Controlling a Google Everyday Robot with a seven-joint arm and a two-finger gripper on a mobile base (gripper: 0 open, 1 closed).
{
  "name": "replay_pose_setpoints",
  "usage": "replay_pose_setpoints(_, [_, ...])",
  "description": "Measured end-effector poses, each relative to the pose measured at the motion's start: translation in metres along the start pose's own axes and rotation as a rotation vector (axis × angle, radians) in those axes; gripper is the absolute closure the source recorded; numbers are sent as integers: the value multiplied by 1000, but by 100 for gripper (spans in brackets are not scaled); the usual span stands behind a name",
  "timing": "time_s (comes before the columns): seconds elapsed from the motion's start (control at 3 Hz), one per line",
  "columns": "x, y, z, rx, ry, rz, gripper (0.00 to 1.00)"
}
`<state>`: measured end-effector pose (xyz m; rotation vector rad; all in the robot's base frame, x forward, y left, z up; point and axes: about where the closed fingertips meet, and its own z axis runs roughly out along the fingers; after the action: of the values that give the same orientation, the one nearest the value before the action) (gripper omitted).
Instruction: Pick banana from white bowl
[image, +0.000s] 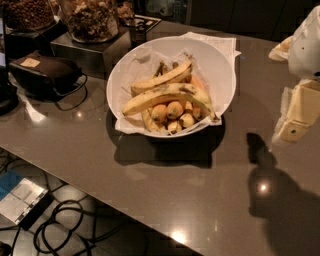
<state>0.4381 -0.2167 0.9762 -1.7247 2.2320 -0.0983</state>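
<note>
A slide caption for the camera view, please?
End effector at the right edge, apart from the white bowl holding the banana.

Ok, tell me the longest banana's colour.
Banana: yellow, dark streaks; camera view. Gripper hangs at the picture's right edge.

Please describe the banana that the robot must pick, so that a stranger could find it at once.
On the table, find the wide white bowl lined with paper; the gripper hangs at the picture's right edge. The banana lies across the bowl's middle, between a slimmer banana behind and small stubby bananas in front. It is the longest and thickest, with dark streaks.
</note>
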Motion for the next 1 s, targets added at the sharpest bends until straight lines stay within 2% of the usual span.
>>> replay_pose_setpoints(0.33, [-4, 2, -3, 6, 2, 8, 0])
replay_pose_setpoints(0.67, [-23, 10, -9, 10, 15, 13, 0])
replay_pose_setpoints(1.0, [-47, 12, -9, 18, 55, 11, 0])
